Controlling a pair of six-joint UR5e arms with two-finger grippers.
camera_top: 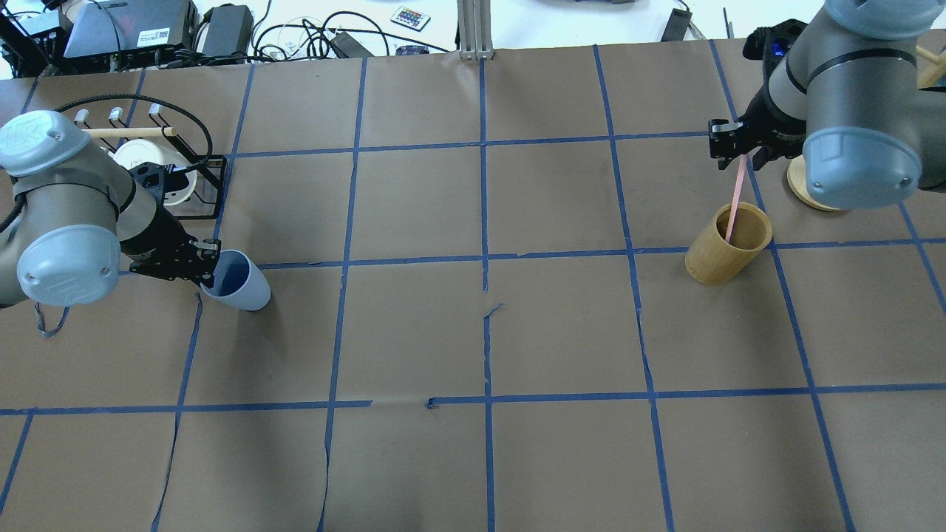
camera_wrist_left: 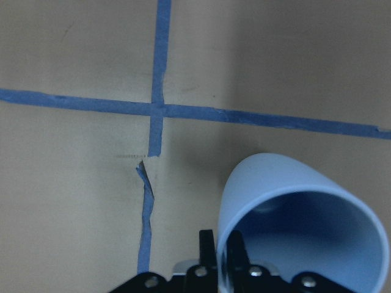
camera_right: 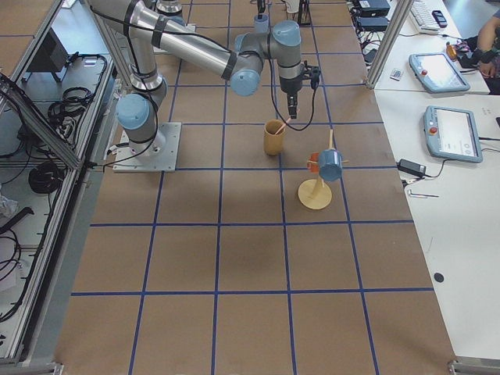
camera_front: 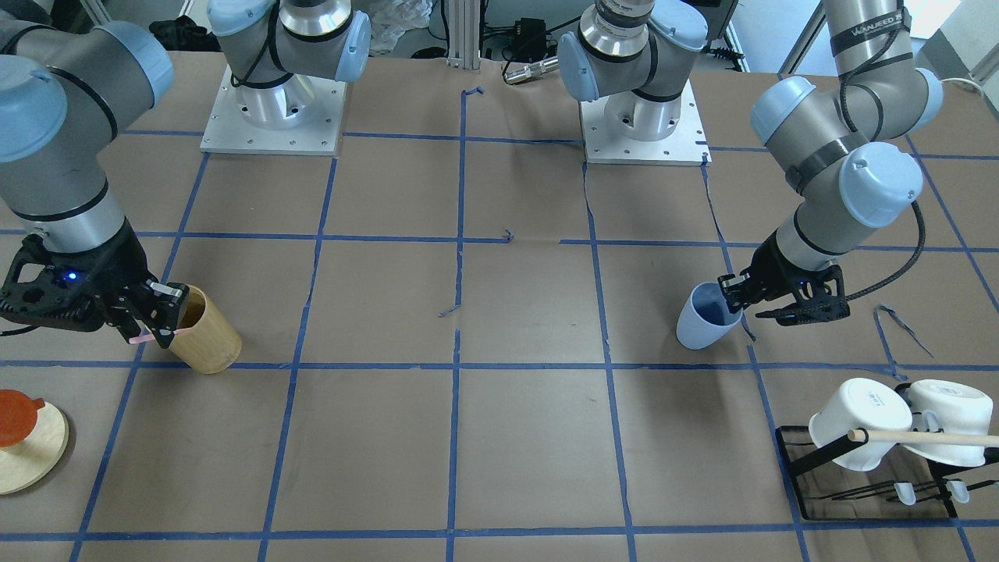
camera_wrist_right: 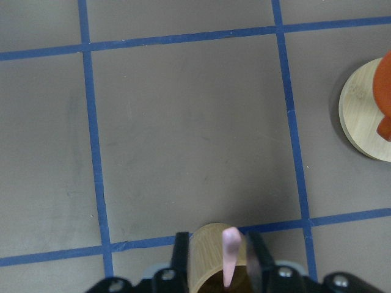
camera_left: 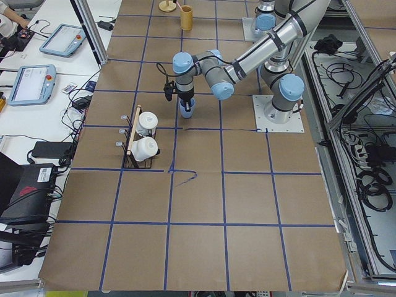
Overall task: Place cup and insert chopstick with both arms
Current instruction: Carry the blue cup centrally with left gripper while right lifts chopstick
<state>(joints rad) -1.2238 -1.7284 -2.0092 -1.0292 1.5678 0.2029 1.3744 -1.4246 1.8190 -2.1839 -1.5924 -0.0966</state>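
Observation:
My left gripper [camera_top: 209, 267] is shut on the rim of the light-blue cup [camera_top: 244, 284], which tilts just over the table at the left. In the front view the cup [camera_front: 701, 320] hangs from the same gripper [camera_front: 734, 306]. The left wrist view shows the fingers [camera_wrist_left: 206, 247] pinching the cup's wall [camera_wrist_left: 293, 195]. My right gripper [camera_top: 741, 154] is closing on the top of the pale-pink chopstick [camera_top: 734, 199]. The stick's lower end sits inside the mouth of the tan bamboo cylinder [camera_top: 728, 247]. The right wrist view shows the stick [camera_wrist_right: 230, 253] over the cylinder [camera_wrist_right: 204, 256].
A black rack [camera_top: 211, 188] with white mugs [camera_front: 858, 421] and a long wooden rod [camera_front: 929, 438] stands beside the left arm. A round wooden stand [camera_front: 31, 453] with an orange piece sits near the right arm, also in the right wrist view [camera_wrist_right: 360, 116].

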